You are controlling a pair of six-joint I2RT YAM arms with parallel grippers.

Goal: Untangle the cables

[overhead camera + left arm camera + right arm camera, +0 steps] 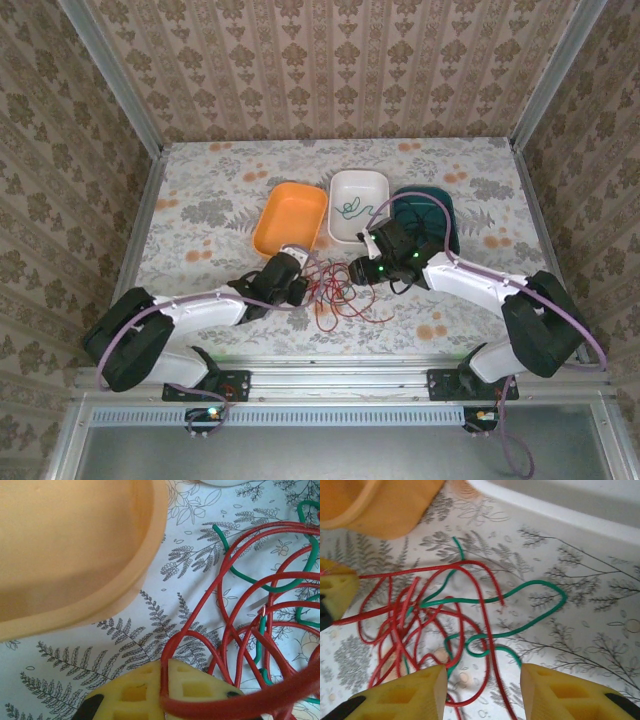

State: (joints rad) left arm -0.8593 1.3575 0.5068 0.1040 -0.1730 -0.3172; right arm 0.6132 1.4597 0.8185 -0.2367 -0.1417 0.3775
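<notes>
Clamping one red strand of the tangled thin red and green cables [445,625] between yellow foam pads [125,694], left gripper [163,700] has the oval orange plastic tray [75,545] ahead-left; right gripper [483,690] stands parted, tangle below and just ahead of its fingertips.

It was a lab test booth. Brown damask wallpaper panels [330,60] in silver aluminium framing [112,75] enclosed the floral-printed tabletop [200,200] at nine, twelve and three o'clock.
</notes>
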